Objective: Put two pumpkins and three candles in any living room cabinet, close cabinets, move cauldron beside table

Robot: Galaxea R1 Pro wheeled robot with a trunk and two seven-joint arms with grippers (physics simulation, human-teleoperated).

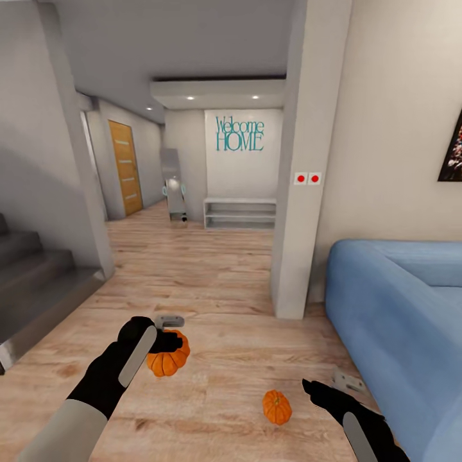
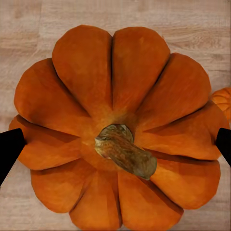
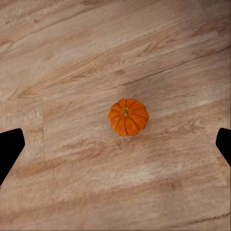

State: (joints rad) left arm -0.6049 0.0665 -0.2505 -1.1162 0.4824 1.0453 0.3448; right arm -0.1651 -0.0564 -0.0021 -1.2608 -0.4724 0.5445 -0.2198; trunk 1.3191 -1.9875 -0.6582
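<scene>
One of two orange ribbed pumpkins lies on the wooden floor. My left gripper holds the nearer-left pumpkin. In the left wrist view this pumpkin is seen stem-up, spanning the gap between the black fingertips, which stand wide apart at its sides; the gripper is closed on it. A sliver of the other pumpkin shows beside it. That second pumpkin lies on the floor just left of my right gripper, which is open above it. The right wrist view has this pumpkin small and centred, well below the fingers.
A blue sofa fills the right side. A grey pillar stands just beyond the pumpkins. Stairs rise at the left. Down the hall are a white open shelf unit and a wooden door.
</scene>
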